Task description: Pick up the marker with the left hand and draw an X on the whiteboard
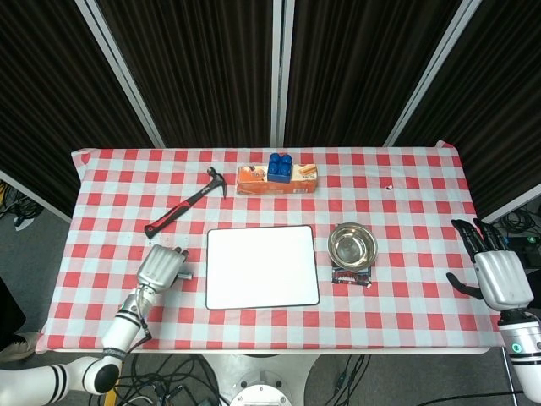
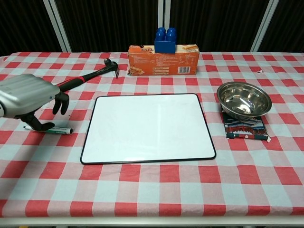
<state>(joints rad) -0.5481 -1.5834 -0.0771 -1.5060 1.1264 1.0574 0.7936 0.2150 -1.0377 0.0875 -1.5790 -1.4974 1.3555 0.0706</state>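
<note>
The green-capped marker (image 2: pixel 57 129) lies flat on the checked cloth, left of the whiteboard (image 2: pixel 147 128). In the head view only its end (image 1: pixel 187 276) shows past my left hand (image 1: pixel 161 266). In the chest view my left hand (image 2: pixel 29 96) hovers over the marker, dark fingers (image 2: pixel 60 102) pointing down and apart, thumb close to the marker's cap end. It holds nothing. The blank whiteboard (image 1: pixel 262 266) lies mid-table. My right hand (image 1: pixel 500 277) stays open beyond the table's right edge, seen only in the head view.
A red-handled hammer (image 2: pixel 78 83) lies behind the marker. An orange box (image 2: pixel 163 60) with a blue block (image 2: pixel 165 40) on top stands at the back. A steel bowl (image 2: pixel 243 99) sits on a dark packet (image 2: pixel 245 129) right of the board.
</note>
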